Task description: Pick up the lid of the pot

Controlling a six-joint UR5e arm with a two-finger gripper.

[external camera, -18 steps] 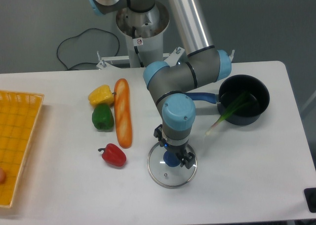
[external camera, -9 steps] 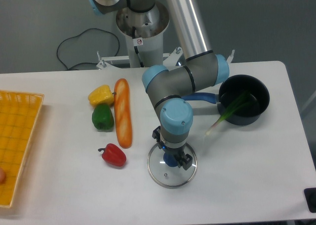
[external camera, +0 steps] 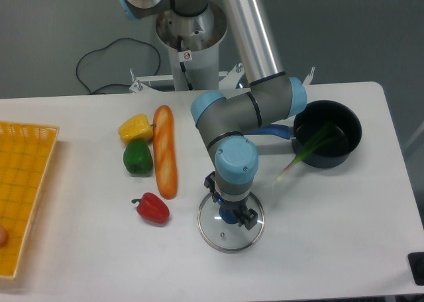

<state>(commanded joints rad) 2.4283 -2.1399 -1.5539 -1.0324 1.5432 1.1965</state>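
My gripper is over the pot lid, its two fingers spread apart on a diagonal, one toward the upper left and one toward the lower right. The round glass lid with a metal rim lies on the table. Its blue knob shows between and just below the fingers, and neither finger is closed on it. The gripper body hides the lid's far part. How high the fingertips are above the glass, I cannot tell.
Left of the lid are a red pepper, a long orange bread, a green pepper and a yellow one. A black pot holding a leek stands behind right. A yellow crate is far left.
The arm and gripper have moved slightly lower over the lid. The fingers remain apart, and the lid has not moved.
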